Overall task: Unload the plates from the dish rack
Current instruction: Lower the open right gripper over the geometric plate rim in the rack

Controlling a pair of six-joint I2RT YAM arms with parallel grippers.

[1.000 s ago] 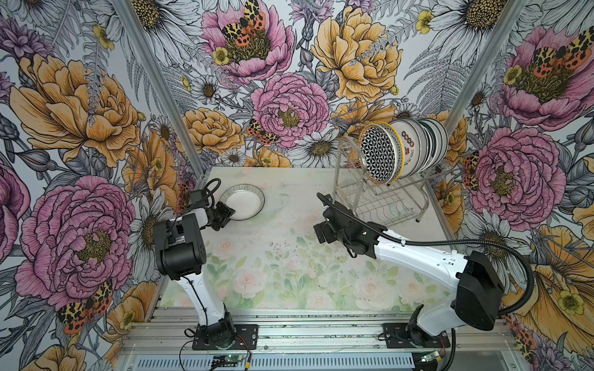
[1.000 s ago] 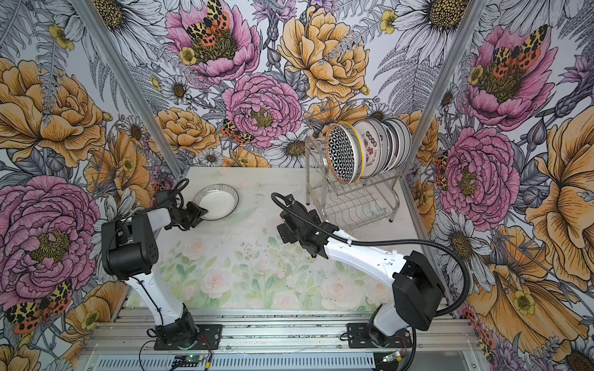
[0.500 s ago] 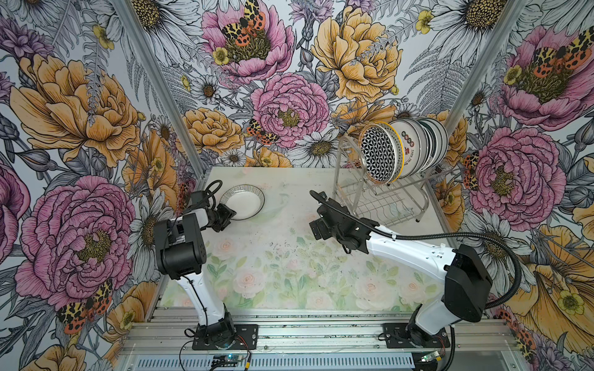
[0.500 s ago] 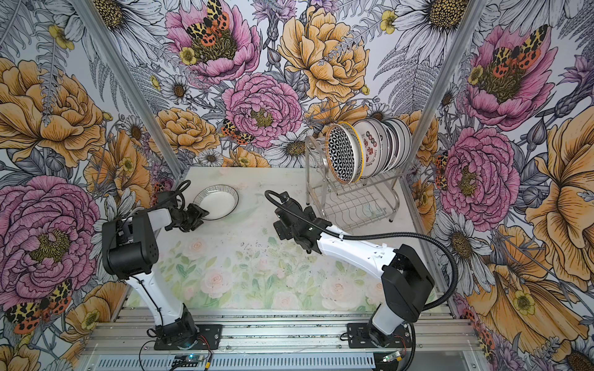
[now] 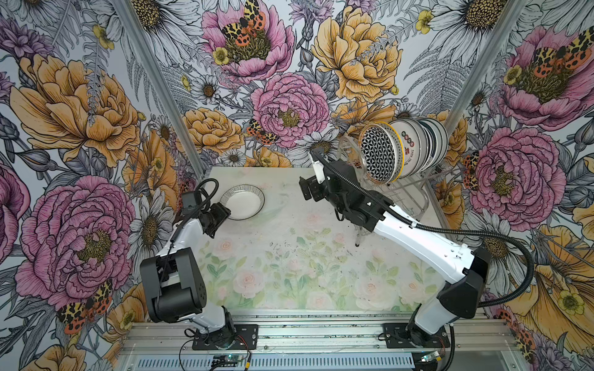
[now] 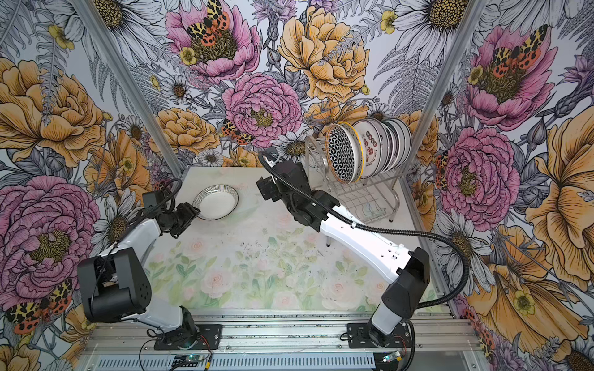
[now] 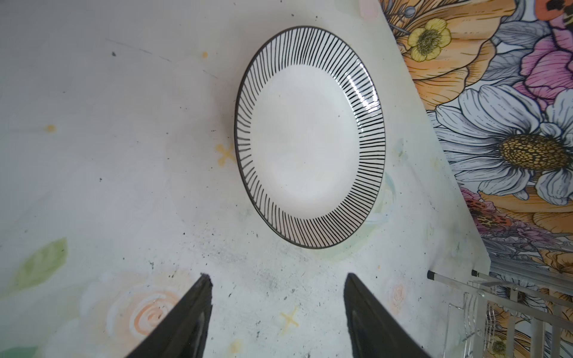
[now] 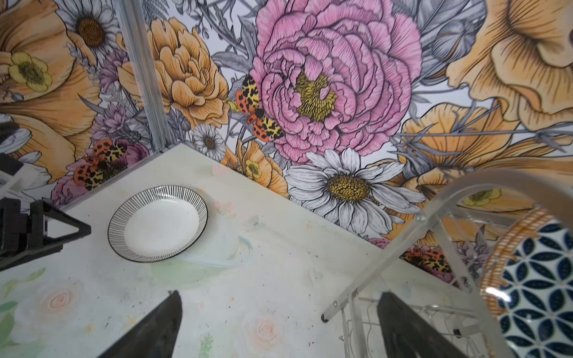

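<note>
A white plate with black radial stripes [image 5: 241, 203] [image 6: 216, 202] lies flat on the table at the back left, also seen in the wrist views [image 7: 310, 136] [image 8: 158, 223]. My left gripper [image 5: 225, 212] [image 7: 276, 279] is open just in front of it, nothing between its fingers. The dish rack [image 5: 405, 196] [image 6: 369, 199] stands at the back right with several plates upright in its upper tier. The front one is a black-lattice plate with a yellow rim [image 5: 381, 154] [image 8: 539, 294]. My right gripper [image 5: 307, 189] [image 8: 279, 297] hangs open and empty just left of the rack's end loop [image 8: 434, 217].
Floral walls close in the table on the left, back and right. The rack's lower tier [image 6: 373, 205] holds only wire. A rack leg [image 5: 357, 239] stands beside my right forearm. The floral table mat [image 5: 289, 263] stretches across the middle and front.
My left gripper's jaws have widened beside the striped plate, which stays on the table. The right gripper has moved toward the back, closer to the rack's left end.
</note>
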